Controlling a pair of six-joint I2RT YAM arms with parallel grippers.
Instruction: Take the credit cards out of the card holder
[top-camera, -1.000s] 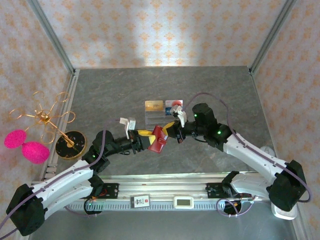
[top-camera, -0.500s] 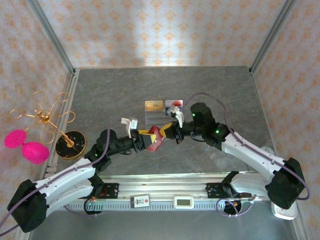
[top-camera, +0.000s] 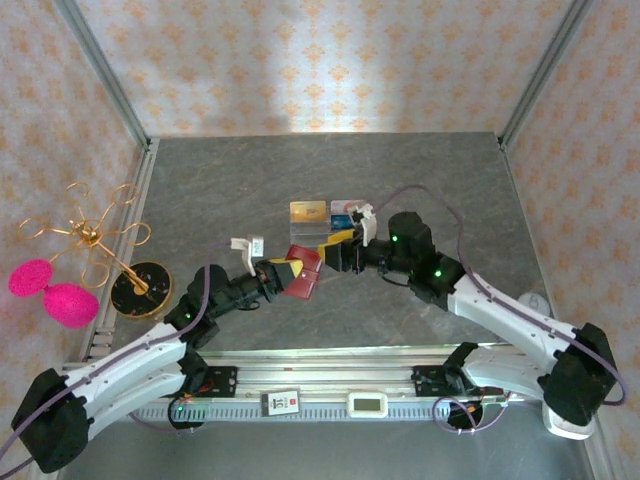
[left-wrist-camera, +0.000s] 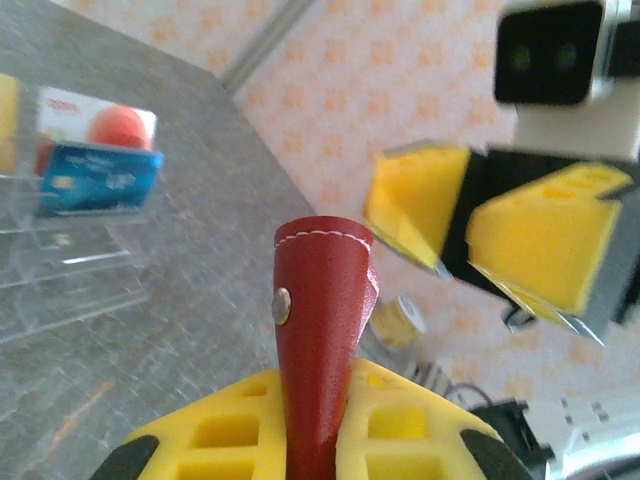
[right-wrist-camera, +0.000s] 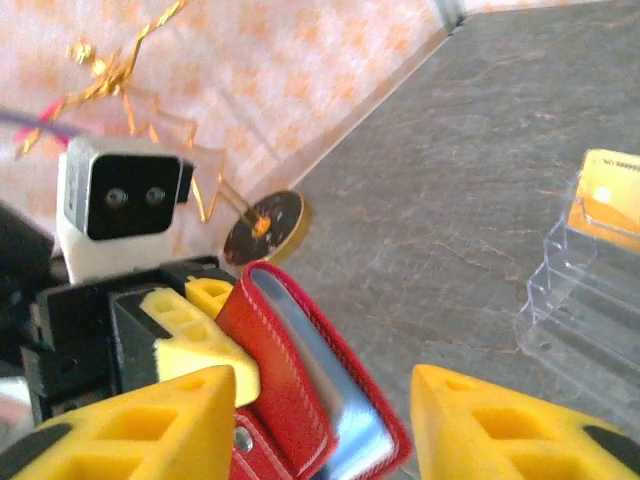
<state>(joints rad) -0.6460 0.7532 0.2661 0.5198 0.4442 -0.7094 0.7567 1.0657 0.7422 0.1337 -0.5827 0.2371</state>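
Note:
The card holder (top-camera: 302, 272) is a dark red folded wallet, held off the table just in front of the acrylic stand. My left gripper (top-camera: 285, 272) is shut on it: in the left wrist view the yellow pads (left-wrist-camera: 240, 440) clamp the card holder (left-wrist-camera: 322, 330) upright. My right gripper (top-camera: 338, 250) is open right beside it. In the right wrist view its pads (right-wrist-camera: 150, 425) stand apart on either side of the card holder (right-wrist-camera: 290, 380), whose fold gapes and shows a glossy silvery inner face. I cannot tell whether that face is a credit card.
A clear tiered stand (top-camera: 322, 232) behind the grippers carries a gold card (top-camera: 308, 211) and a blue card (top-camera: 341, 221). At the left edge stands a gold wire ornament (top-camera: 90, 240) with pink balls on a black round base (top-camera: 140, 290). Patterned walls enclose the table.
My right gripper has opened and let go of the card holder. My left gripper has shut on it and drawn it slightly left.

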